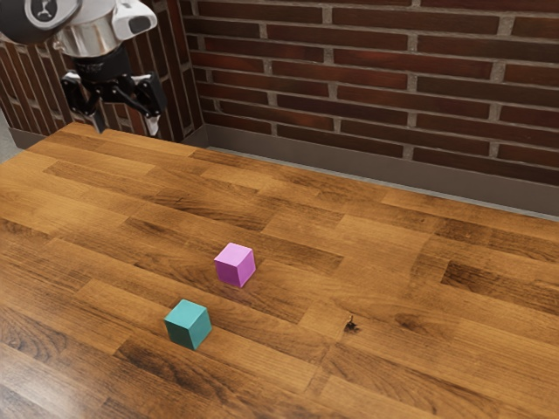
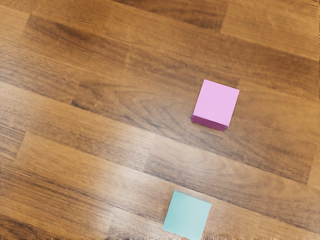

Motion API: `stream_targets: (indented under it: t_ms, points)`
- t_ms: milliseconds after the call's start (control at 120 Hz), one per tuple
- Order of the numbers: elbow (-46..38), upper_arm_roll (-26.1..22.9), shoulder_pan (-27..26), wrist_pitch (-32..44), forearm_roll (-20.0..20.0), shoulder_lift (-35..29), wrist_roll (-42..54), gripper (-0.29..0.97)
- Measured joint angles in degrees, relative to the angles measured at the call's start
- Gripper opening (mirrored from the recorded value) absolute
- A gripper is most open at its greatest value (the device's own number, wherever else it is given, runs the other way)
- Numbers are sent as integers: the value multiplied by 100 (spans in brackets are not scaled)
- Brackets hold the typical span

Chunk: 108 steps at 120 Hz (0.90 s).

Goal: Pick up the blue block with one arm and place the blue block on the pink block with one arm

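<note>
Spread wide, my gripper (image 1: 124, 122) hangs high over the wooden table (image 1: 410, 253) with nothing between its fingers, in front of a brick wall (image 1: 367, 78). Both cubes sit flat on the boards well below me, clear of my fingers. The blue block (image 1: 188, 323), closer to teal in colour, rests on its own, and in the wrist view (image 2: 186, 216) its top face shows. The pink block (image 1: 235, 264) stands near it but apart, not touching (image 2: 216, 105).
</note>
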Motion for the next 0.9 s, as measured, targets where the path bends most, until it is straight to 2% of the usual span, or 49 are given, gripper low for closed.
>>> stream_targets:
  t_ms: [233,275,342,433,592,725,900]
  points:
    - [-72,-95,4,-52,59,82,19,68]
    - [-231,-89,-39,-56,79,-17,19,68]
    - [-938,-85,-68,-20,106,-286,21,68]
    - [-2251,-74,-59,671,61,-376,24,68]
    - [-3734,-192,-95,2257,-272,-255,22,68]
    - [-4033,-332,-81,3224,-551,-56,51,68]
    - [-4248,-391,-48,3929,-690,290,172,68]
